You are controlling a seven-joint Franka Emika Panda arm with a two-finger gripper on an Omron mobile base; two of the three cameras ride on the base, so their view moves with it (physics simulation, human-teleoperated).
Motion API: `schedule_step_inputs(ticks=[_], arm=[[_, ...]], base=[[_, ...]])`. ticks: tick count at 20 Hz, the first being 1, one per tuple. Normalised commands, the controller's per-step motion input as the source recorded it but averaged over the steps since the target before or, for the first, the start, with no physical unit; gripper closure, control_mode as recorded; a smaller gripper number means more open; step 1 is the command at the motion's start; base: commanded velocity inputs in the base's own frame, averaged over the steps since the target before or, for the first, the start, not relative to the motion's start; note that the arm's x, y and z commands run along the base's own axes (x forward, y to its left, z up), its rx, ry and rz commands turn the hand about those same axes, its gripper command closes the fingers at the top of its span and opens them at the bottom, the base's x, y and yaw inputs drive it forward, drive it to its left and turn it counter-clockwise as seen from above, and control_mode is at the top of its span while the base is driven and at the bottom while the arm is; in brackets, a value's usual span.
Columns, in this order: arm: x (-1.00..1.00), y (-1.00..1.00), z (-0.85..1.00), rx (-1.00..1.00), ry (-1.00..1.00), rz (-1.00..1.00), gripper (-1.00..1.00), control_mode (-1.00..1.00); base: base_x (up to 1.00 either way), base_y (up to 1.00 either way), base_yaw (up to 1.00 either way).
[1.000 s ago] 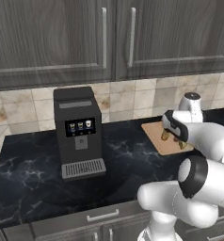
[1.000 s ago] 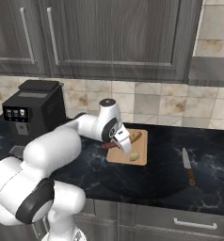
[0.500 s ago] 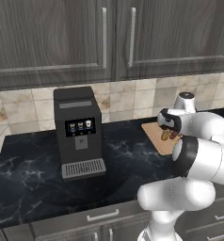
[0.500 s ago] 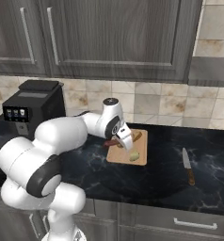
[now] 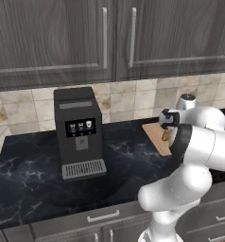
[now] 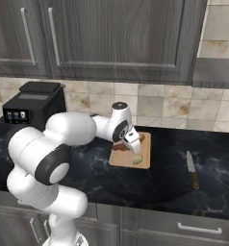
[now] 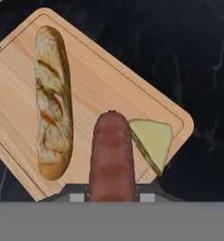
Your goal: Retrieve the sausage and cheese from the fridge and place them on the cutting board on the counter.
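Note:
My gripper (image 7: 112,196) is shut on the dark red-brown sausage (image 7: 112,157), which hangs over the near edge of the light tan cutting board (image 7: 102,77). The yellow cheese (image 7: 154,141) lies on the board by its corner, right beside the sausage. From the right base view the gripper (image 6: 131,142) sits low over the board (image 6: 122,161), with the cheese (image 6: 137,159) by the board's front edge. The board (image 5: 154,133) rests on the black counter (image 6: 87,175). The fridge is out of view.
A long tan bread stick (image 7: 52,101) lies on the board's other half. A knife (image 6: 191,168) lies on the counter to the board's right. A black coffee machine (image 5: 79,132) stands to the left. Wall cabinets (image 5: 105,38) hang overhead.
The arm's elbow has risen higher above the base. The hand has stayed over the board, still holding the sausage.

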Motion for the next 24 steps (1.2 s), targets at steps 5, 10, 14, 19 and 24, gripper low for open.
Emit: schedule_step_inputs(ticks=[5,10,14,19,24], arm=[[0.43,-0.10,-0.20,0.00,0.00,0.00,1.00,-1.00],[0.47,-0.01,-0.17,0.00,0.00,0.00,1.00,-1.00],[0.05,-0.27,-0.23,0.03,0.10,0.00,1.00,-1.00],[0.05,-0.22,-0.16,0.01,0.08,0.00,1.00,-1.00],[0.30,0.00,-0.08,0.00,0.03,0.00,-1.00,-1.00]], base=[[0.00,0.00,0.00],[0.00,0.00,0.00],[0.00,0.00,0.00],[0.00,0.00,0.00],[0.00,0.00,0.00]])
